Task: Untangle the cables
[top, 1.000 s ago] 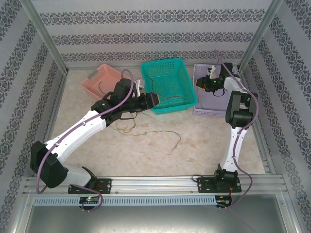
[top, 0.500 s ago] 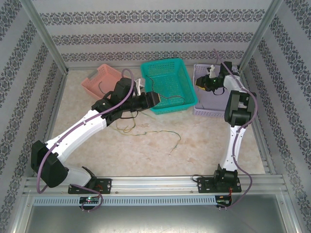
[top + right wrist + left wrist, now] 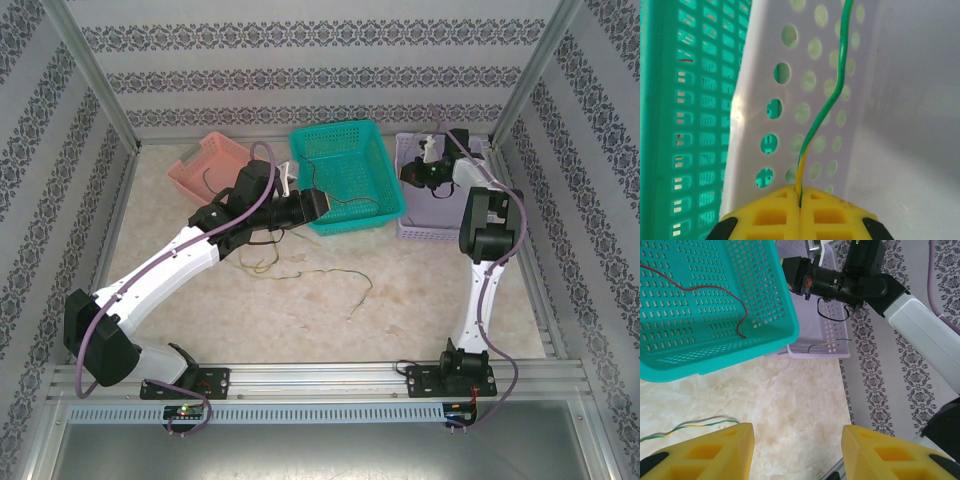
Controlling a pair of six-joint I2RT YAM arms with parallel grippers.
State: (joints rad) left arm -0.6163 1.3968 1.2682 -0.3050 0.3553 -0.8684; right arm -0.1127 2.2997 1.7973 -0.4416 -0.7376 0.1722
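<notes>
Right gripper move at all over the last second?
Yes. The right gripper, shut on a green-yellow cable, has edged left and slightly back within the purple basket, toward the teal basket.

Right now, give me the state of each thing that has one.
left fingers: open, holding nothing
right fingers: shut on the green-yellow wire
green-yellow wire: pinched, inside the purple basket
red wire: lying loose in the teal basket
loose wires: slack on the table

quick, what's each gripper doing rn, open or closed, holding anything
Left gripper: jaws open, holding nothing.
Right gripper: jaws closed on a green and yellow wire inside the purple basket.
</notes>
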